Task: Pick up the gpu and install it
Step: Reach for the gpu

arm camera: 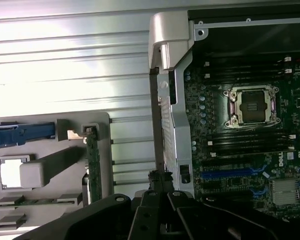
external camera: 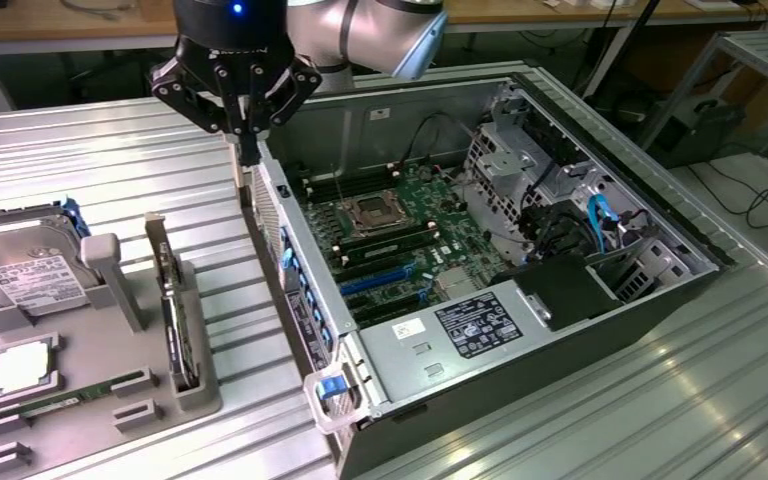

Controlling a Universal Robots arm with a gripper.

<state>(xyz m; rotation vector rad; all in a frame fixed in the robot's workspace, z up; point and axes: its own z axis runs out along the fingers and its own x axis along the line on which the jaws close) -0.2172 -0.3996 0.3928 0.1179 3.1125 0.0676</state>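
Tool [arm camera: 160, 177] pinched together, empty, above computer case [external camera: 398, 345] wall. Gpu [external camera: 173, 310] untouched, standing on edge in grey holder [external camera: 91, 340] on worktop [external camera: 117, 160], likely so top edge offers grip.

In the exterior view the arm [external camera: 357, 30] is cut off by the top edge, and the hard drive [external camera: 17, 275] and grey holder tray [external camera: 97, 350] run past the left edge. The gpu [external camera: 175, 300] stands edge-on in the tray, its faces hidden. Whether the tool's [external camera: 241, 140] closed tips touch the case's [external camera: 371, 125] wall cannot be told. The black label's [external camera: 482, 322] print is too small to read.
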